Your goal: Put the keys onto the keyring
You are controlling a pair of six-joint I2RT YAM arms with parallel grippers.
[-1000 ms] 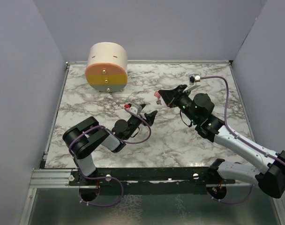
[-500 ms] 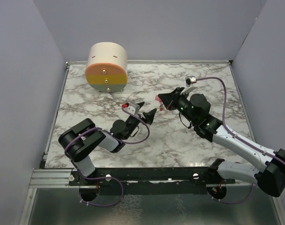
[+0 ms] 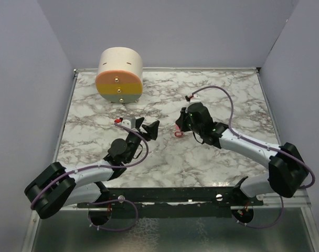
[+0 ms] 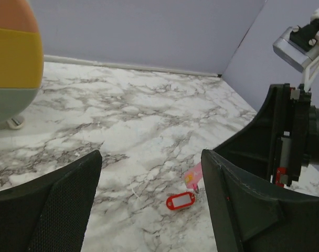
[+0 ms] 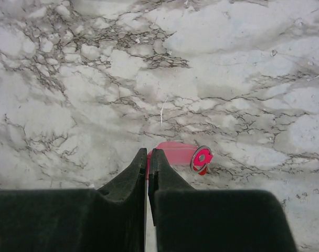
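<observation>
R arm's fingers (image 5: 149, 157) are above the worktop (image 3: 227, 94), pressed together w/ barely a slit between them. The keyring (image 5: 175, 152) starts right at their tips. It looks pinched there, tho the tips hide the actual contact. From the L wrist view its pink strip (image 4: 192, 176) hangs above the marble from those fingers, which fits it being held.

The red key (image 4: 180, 200) hangs over the worktop, approx mid-table, just beside the strip's low end. The metal ring (image 5: 202, 156) sits at that same end w/ red showing in and under it, so key and ring are touching or overlapping. Looks like the key's hole is actually threaded on.

L arm's fingers (image 3: 147, 126) are spread wide, holding nothing, hovering left of the pair and aimed at it. A round cream-and-orange box (image 3: 120, 75) stands at the back, well apart.

My read: both pieces are together in one spot, and the threading looks done. Prob. left to do: R fingers set the pair down and let go.
</observation>
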